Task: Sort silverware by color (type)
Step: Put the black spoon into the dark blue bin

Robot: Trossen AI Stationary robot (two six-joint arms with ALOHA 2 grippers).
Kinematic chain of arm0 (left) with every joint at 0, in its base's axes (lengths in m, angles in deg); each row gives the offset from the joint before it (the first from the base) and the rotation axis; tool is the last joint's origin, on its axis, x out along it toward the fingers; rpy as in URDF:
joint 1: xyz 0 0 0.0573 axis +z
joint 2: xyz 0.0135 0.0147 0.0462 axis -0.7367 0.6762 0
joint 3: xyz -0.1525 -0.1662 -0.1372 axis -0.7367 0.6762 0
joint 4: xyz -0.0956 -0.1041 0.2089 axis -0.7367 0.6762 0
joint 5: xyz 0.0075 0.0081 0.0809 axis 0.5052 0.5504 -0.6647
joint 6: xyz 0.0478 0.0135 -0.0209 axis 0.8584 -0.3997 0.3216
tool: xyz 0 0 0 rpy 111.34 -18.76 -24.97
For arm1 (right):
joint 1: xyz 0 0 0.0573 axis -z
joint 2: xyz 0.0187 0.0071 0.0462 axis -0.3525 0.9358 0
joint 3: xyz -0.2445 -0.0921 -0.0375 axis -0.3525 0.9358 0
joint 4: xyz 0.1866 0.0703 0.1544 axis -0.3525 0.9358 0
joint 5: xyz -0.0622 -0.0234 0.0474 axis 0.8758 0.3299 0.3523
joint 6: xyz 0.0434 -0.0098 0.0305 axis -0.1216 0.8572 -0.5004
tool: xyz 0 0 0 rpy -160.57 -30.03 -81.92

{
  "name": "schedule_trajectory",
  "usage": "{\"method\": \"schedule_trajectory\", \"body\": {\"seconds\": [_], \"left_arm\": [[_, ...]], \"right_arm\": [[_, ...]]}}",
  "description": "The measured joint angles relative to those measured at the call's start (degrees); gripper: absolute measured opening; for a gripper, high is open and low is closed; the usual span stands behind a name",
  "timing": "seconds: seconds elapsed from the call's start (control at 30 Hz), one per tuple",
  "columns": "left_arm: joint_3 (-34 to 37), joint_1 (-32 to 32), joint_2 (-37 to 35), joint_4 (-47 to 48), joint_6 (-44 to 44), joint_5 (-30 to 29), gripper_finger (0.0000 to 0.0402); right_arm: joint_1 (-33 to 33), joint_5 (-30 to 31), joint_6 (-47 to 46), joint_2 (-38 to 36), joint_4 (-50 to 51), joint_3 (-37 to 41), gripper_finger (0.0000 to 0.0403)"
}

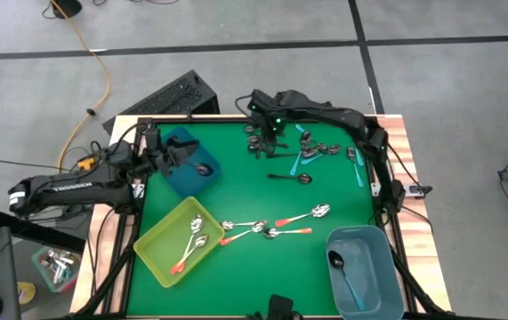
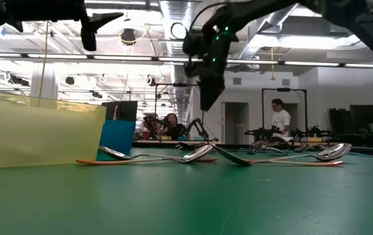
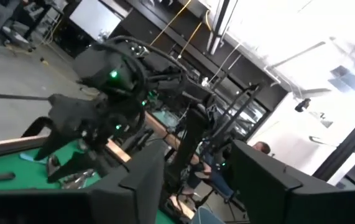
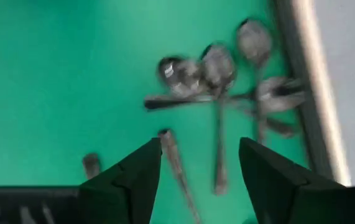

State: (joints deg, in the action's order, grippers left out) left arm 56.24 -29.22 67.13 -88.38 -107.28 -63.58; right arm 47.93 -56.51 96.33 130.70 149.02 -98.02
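My right gripper [image 1: 263, 140] [image 4: 199, 167] hangs open, fingers pointing down, above a cluster of dark grey spoons [image 4: 217, 78] that lie flat near the table's far edge. It touches none of them. Teal-handled spoons [image 1: 302, 156] and one dark spoon [image 1: 293, 178] lie just right of it. Silver spoons with orange-red handles [image 1: 271, 227] lie flat mid-table. My left gripper [image 1: 175, 153] [image 3: 205, 186] is open and empty, held about level over the dark blue bin [image 1: 191, 162], which holds a dark spoon [image 1: 203, 169].
A yellow-green bin [image 1: 160, 244] at the near left holds orange-handled spoons. A pale blue bin [image 1: 378, 276] at the near right holds a teal-handled spoon. In the low view people show in the room beyond the table [image 2: 279, 121].
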Motion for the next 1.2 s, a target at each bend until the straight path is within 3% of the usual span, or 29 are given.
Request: {"method": "schedule_trajectory", "body": {"seconds": [0.13, 0.27, 0.43, 0.77, 1.0, 1.2], "left_arm": [[0.00, 3.39, 0.09, 0.00, -2.41, 3.84, 0.0198], [0.00, 7.41, 0.23, 0.06, -4.84, 11.17, 0.0201], [0.00, 10.62, 1.13, 0.07, -5.46, 15.62, 0.0201], [0.00, 10.98, 5.50, -0.12, -7.42, 13.04, 0.0201], [0.00, 10.96, 6.63, -0.42, -7.78, 6.50, 0.0201], [0.00, 10.96, 6.54, -1.37, -7.96, 5.25, 0.0201]], "right_arm": [[0.63, -0.94, 0.88, 3.16, -1.34, 0.00, 0.0217], [1.29, -1.31, 1.38, 5.51, -1.92, 0.00, 0.0211], [1.79, -1.67, 2.78, 7.23, -2.79, 0.02, 0.0210], [3.23, -1.93, 6.79, 9.04, -4.34, 1.60, 0.0210], [5.37, -1.27, 9.01, 9.06, -5.24, 1.88, 0.0210], [6.59, -1.27, 10.43, 9.06, -5.64, 1.88, 0.0210]]}}
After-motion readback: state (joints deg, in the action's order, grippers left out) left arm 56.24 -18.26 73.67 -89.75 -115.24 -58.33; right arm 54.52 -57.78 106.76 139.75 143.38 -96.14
